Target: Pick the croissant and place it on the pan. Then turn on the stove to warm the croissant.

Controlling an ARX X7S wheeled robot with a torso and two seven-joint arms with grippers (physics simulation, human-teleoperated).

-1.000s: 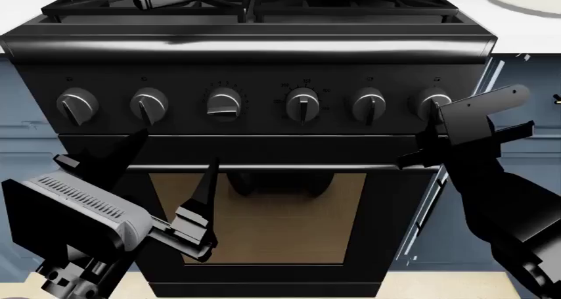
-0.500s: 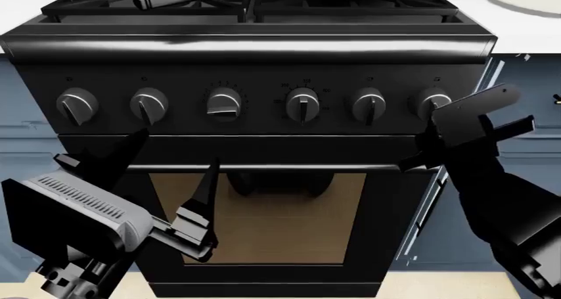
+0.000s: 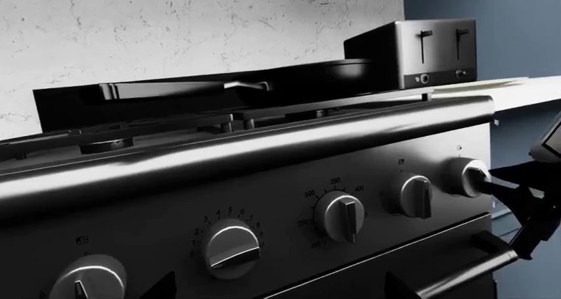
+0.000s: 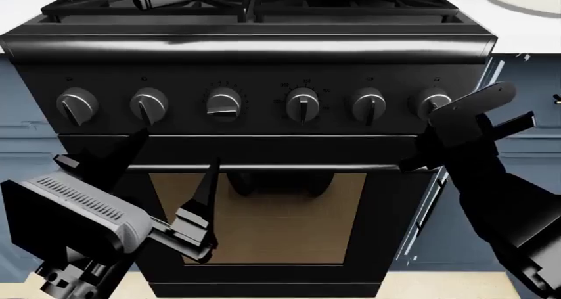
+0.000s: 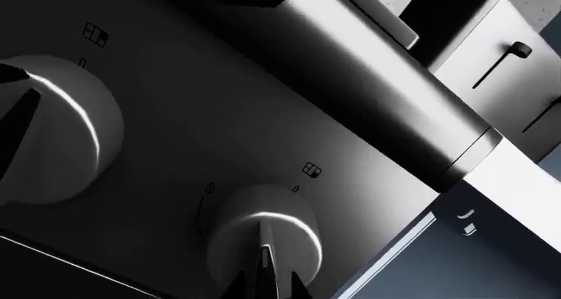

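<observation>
A black stove [image 4: 263, 148] is standing with six silver knobs across its front. A black pan [image 3: 290, 75] is sitting on its grates.

Right arm is reaching up and forward from lower right, wrist rolled, right gripper [image 4: 427, 129] sitting at the far-right knob [image 4: 432, 104]; fingertips [image 5: 263, 280] are straddling the knob's ridge, contact not clear. Left arm is hanging low at lower left, forearm angling in, left gripper [image 4: 149, 177] with fingers spread wide, holding nothing.
</observation>
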